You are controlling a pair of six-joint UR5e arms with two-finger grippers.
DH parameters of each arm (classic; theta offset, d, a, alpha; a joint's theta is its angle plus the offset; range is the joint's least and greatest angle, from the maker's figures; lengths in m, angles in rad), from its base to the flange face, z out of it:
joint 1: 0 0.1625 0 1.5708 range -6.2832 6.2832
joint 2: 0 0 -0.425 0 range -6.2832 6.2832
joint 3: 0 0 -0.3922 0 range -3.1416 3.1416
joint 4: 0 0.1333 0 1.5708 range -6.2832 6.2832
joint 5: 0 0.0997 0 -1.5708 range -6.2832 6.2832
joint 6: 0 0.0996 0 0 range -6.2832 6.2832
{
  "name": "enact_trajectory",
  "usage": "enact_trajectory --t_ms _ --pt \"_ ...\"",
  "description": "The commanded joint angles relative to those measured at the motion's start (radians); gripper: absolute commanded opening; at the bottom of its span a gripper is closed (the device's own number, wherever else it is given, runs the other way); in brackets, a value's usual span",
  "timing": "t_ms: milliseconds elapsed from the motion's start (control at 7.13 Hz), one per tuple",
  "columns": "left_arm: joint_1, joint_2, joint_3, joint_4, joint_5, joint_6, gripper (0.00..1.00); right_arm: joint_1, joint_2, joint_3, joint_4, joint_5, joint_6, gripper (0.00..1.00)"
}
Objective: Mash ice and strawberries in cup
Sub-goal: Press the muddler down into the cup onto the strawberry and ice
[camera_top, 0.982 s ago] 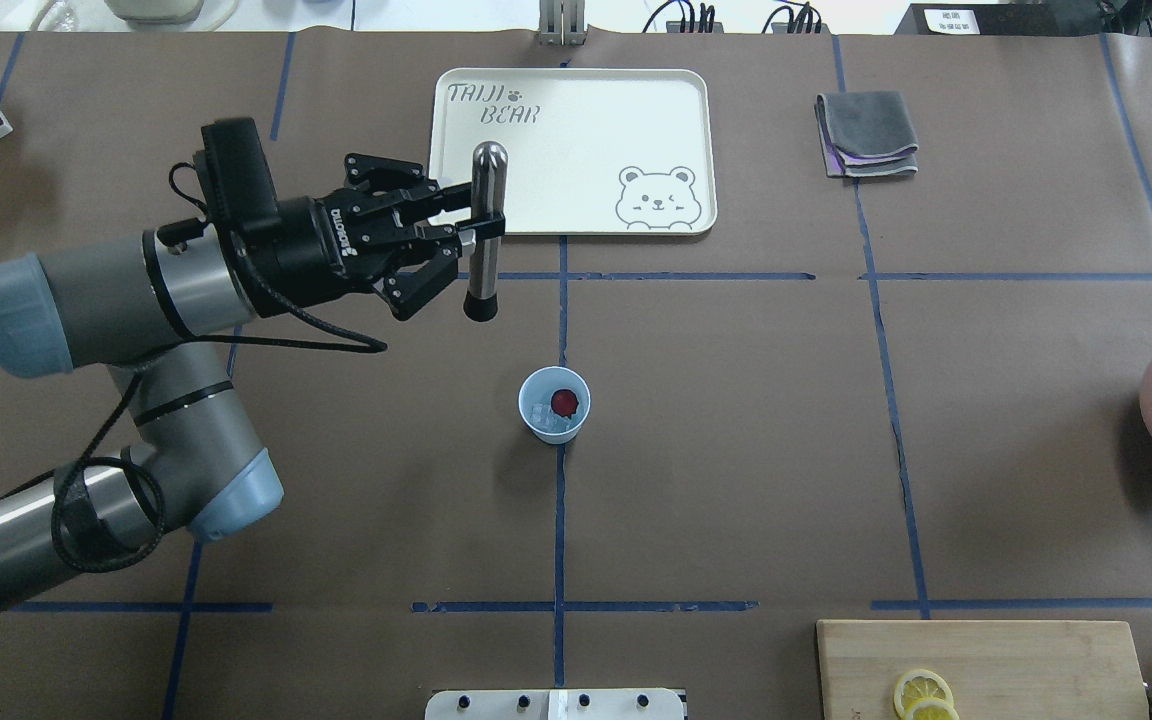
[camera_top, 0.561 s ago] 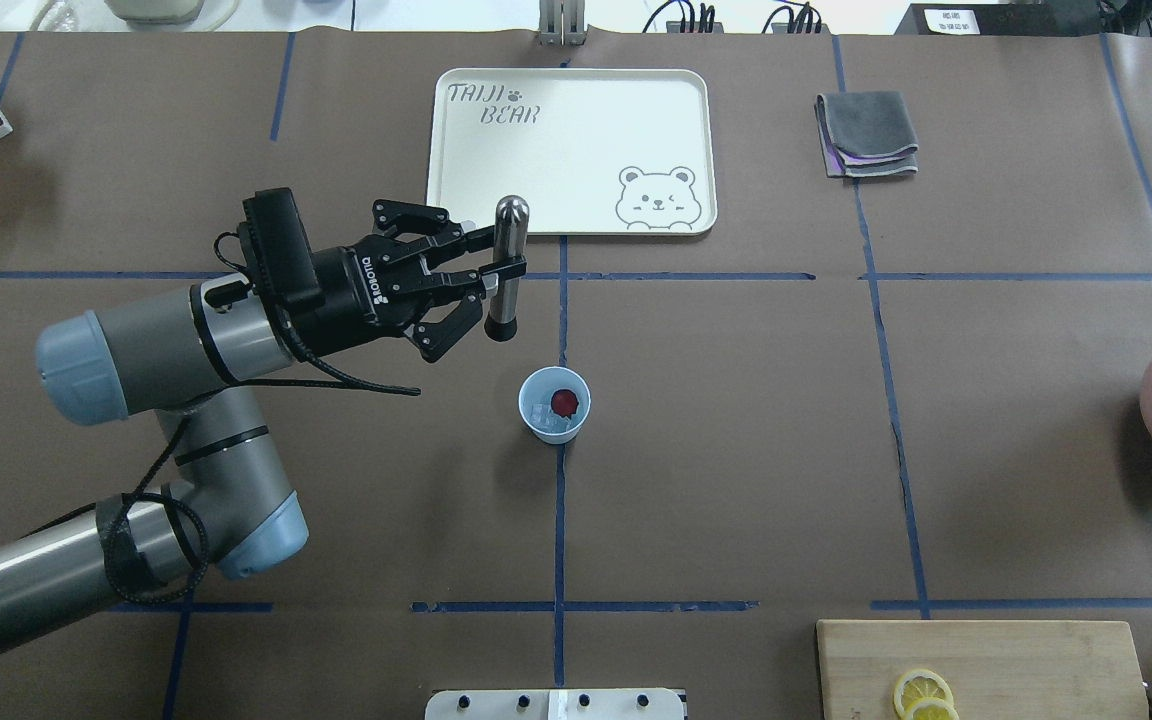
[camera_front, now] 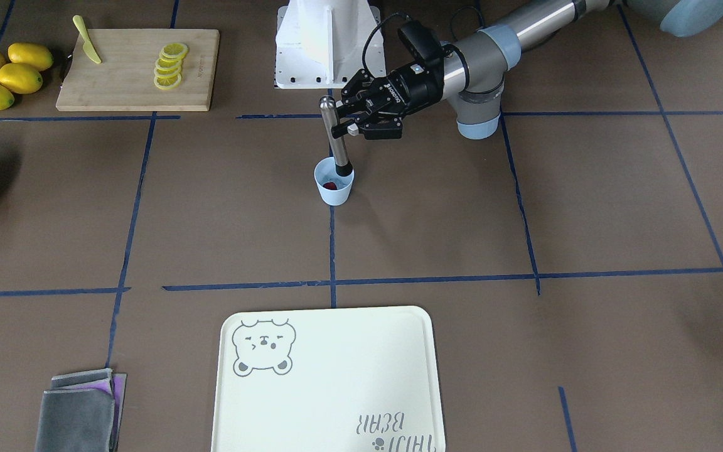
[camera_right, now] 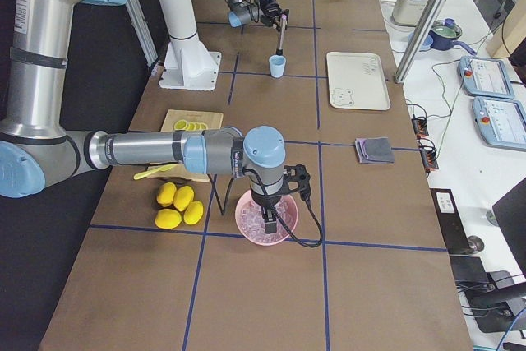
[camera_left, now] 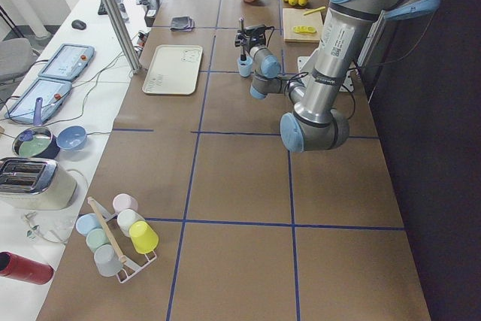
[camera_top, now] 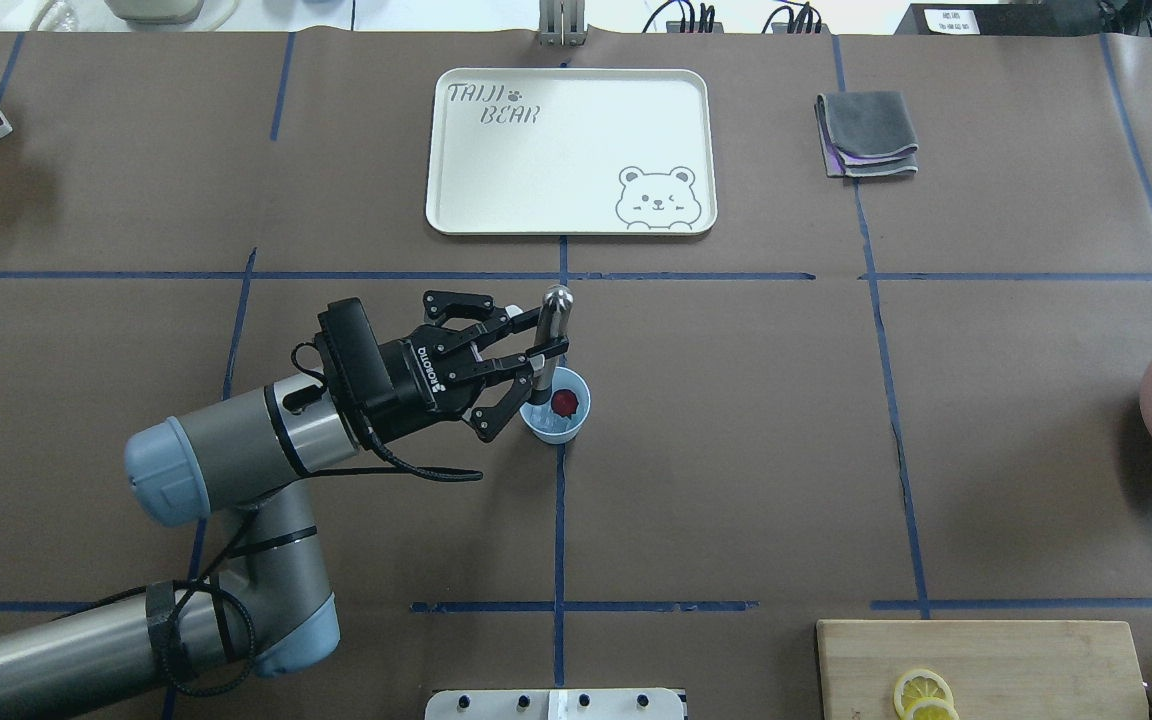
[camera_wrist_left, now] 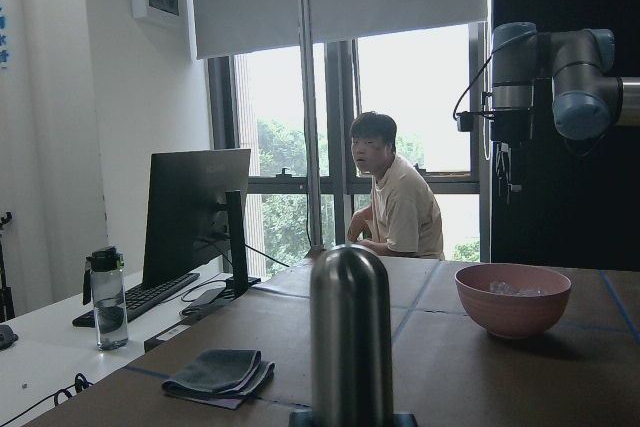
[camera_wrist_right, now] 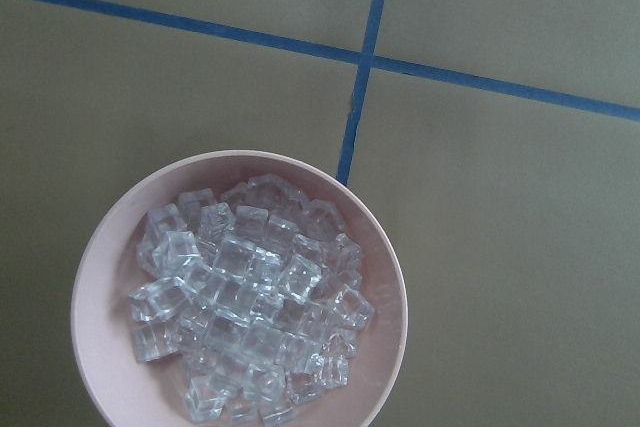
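Steel muddler (camera_top: 548, 335) is clamped tight in the left gripper (camera_top: 539, 360). It stands nearly upright with a slight lean, and its black tip is just above the cup (camera_top: 580, 416) on the left side of the mouth. The cup sits right on a blue tape line mid-table. The strawberry (camera_top: 564, 401) lies inside it just right of the tip, with the ice (camera_top: 548, 425) next to it toward the robot. The tip isn't touching the ice.

From overhead, the muddler and the gripper's fingers (camera_top: 496, 398) cover the cup's left rim, so that bit is hidden. Everything else is well apart from the cup:
- The tray (camera_top: 556, 170) is across the table from the robot, with a folded grey cloth (camera_top: 868, 133) off to its right.
- The wooden board (camera_front: 129, 81) is near the robot's base, with lemon slices (camera_front: 170, 63) and a yellow knife (camera_front: 87, 48) on it and whole lemons (camera_front: 4, 74) just beside it.
- The pink bowl (camera_wrist_right: 385, 277) full of cubes (camera_wrist_right: 250, 307) is at the robot's right end of the table.
- The right gripper (camera_right: 271, 221) hangs over the bowl. Its fingers are apart.
- A rack of cups (camera_left: 113, 242) sits at the far left end.

As for writing, the tray says "TAIJI BEAR" with a paw print and a winking cartoon bear. The left gripper's body reads "ROBOTIQ".
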Motion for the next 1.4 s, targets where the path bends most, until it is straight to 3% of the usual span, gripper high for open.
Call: enact_trajectory --t_ms 0,842,1262 --pt "0.037 -0.002 0.016 0.001 0.071 0.003 0.00 -0.001 0.002 -0.002 0.000 0.000 0.001 1.00" --pt "0.045 -0.026 0.104 -0.002 0.073 0.032 0.00 -0.001 0.000 -0.011 -0.002 -0.001 0.001 1.00" --pt "0.031 -0.026 0.064 0.002 0.068 0.029 0.00 -0.001 0.000 -0.013 -0.002 0.000 0.001 1.00"
